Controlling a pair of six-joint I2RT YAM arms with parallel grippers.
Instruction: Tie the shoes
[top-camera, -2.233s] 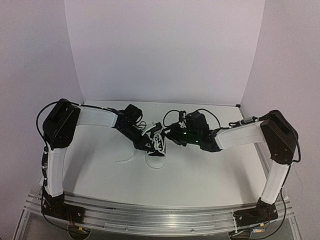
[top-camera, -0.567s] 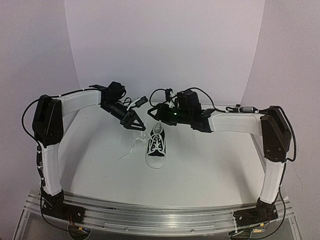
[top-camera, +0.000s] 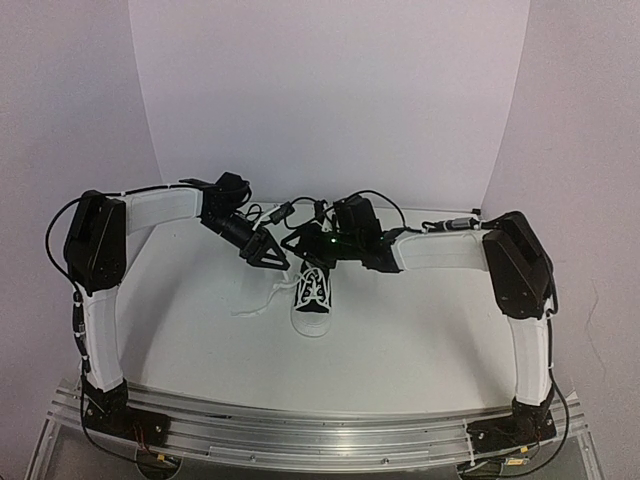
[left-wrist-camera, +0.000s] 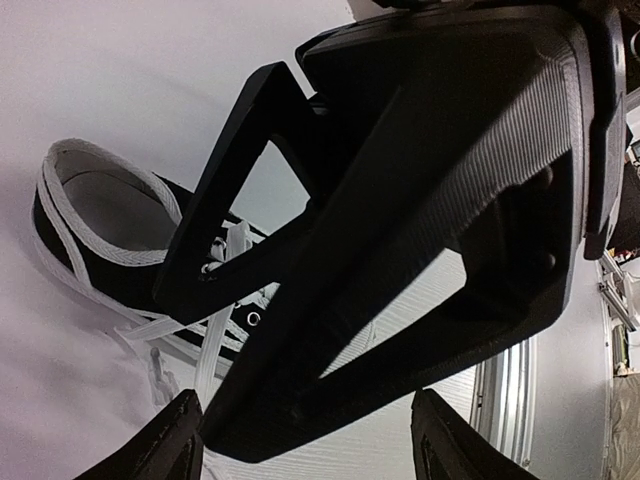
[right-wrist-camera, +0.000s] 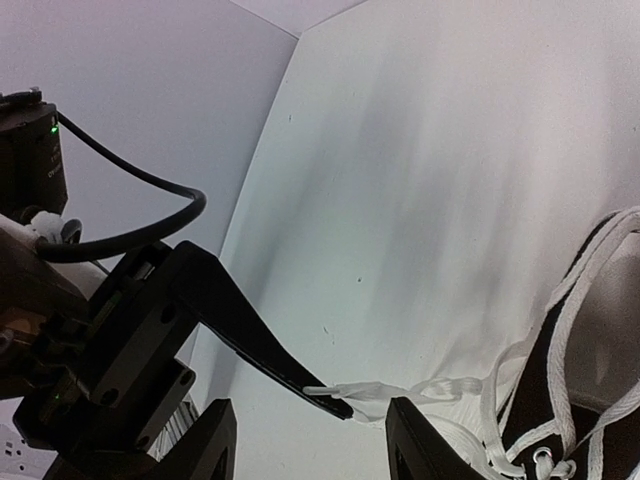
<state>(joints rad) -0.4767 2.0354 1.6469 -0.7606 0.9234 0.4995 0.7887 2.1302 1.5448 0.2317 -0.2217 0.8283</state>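
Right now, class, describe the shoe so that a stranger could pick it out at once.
Find the white table, then look at its middle. There sits the sneaker. It alone is black canvas with a white toe cap, and its white laces trail loose to the left.

On a silver rail (top-camera: 300, 432), the left arm (top-camera: 100, 335) and right arm (top-camera: 535, 360) have white tubes and black joints. Black cables (right-wrist-camera: 195, 203) loop above the rail by a green light (top-camera: 331, 240). The left gripper (top-camera: 275, 258) is black and pointy.
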